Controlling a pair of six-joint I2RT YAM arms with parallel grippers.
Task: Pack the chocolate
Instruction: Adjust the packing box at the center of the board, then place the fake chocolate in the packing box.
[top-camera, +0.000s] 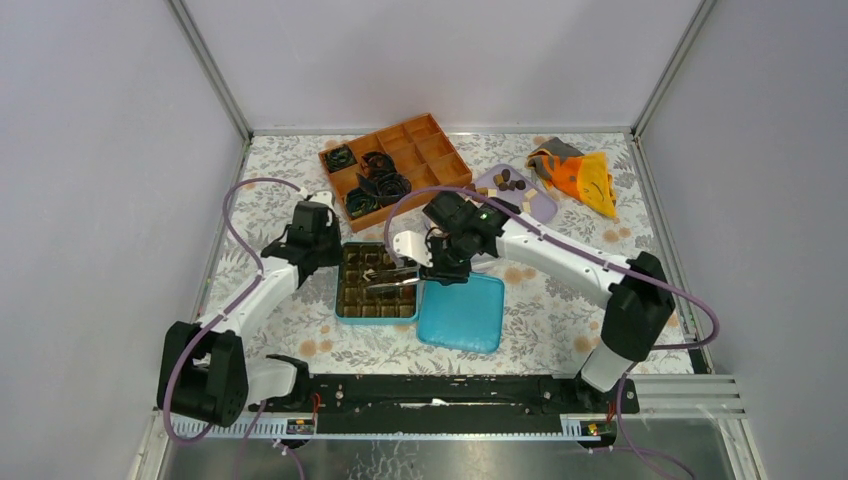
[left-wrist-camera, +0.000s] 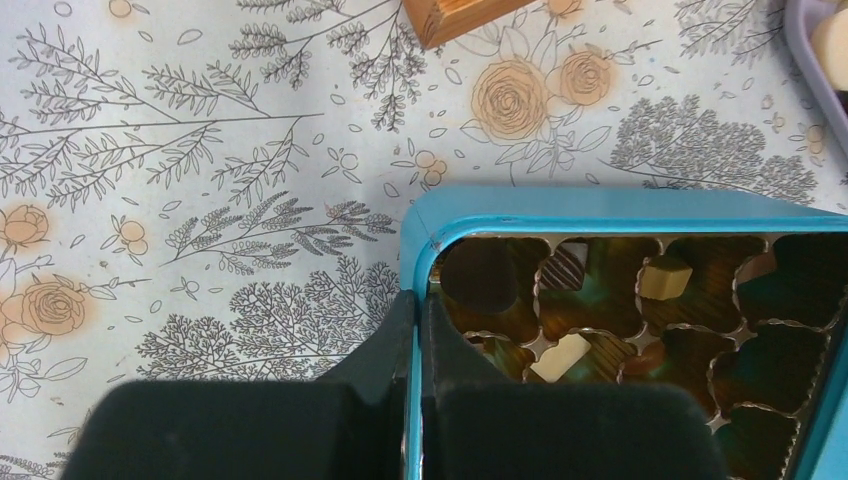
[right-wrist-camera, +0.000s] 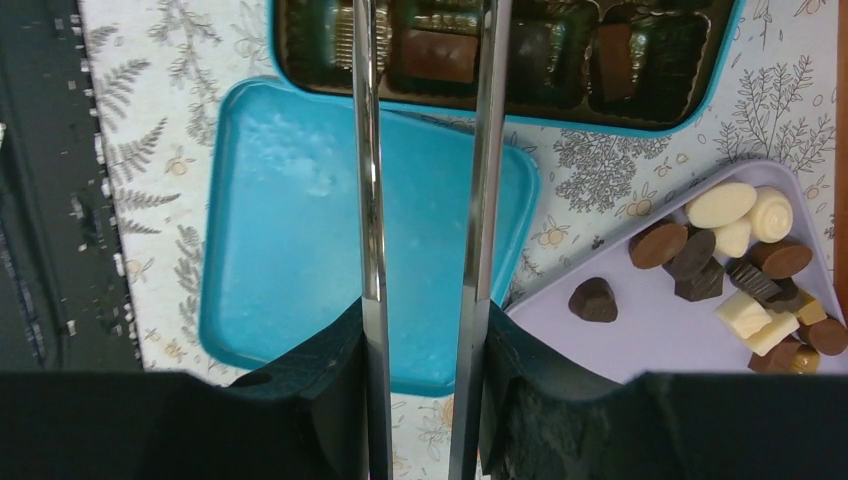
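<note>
Ok, left arm (top-camera: 255, 290) reaches forward to the left side of the tin (left-wrist-camera: 600, 205). The left fingers (left-wrist-camera: 385, 350) are closed on its thin teal wall near a corner, one inside and one outside.

Right arm (top-camera: 560, 255): forearm runs left across the desk (left-wrist-camera: 200, 150), wrist above the join of tin and lid (right-wrist-camera: 290, 230). Right fingers (right-wrist-camera: 520, 375) clamp long steel tweezers (right-wrist-camera: 370, 150), blades apart and out over the tin's tray. Tips are cut off in the wrist view, so can't tell if they pinch anything.

Chocolate (right-wrist-camera: 740, 260) is mostly a loose heap of dark, mid-brown and cream pieces on a lilac plate (right-wrist-camera: 650, 330) beyond the lid. A few pieces sit in the tin's glossy scalloped cells.

Lid is flat, teal, round-cornered, right up against the tin. Further back: orange wooden divider box (top-camera: 420, 150) holding black crinkled cups (top-camera: 378, 185), plus an orange-grey cloth (top-camera: 580, 175). Desk cover has a floral print.
</note>
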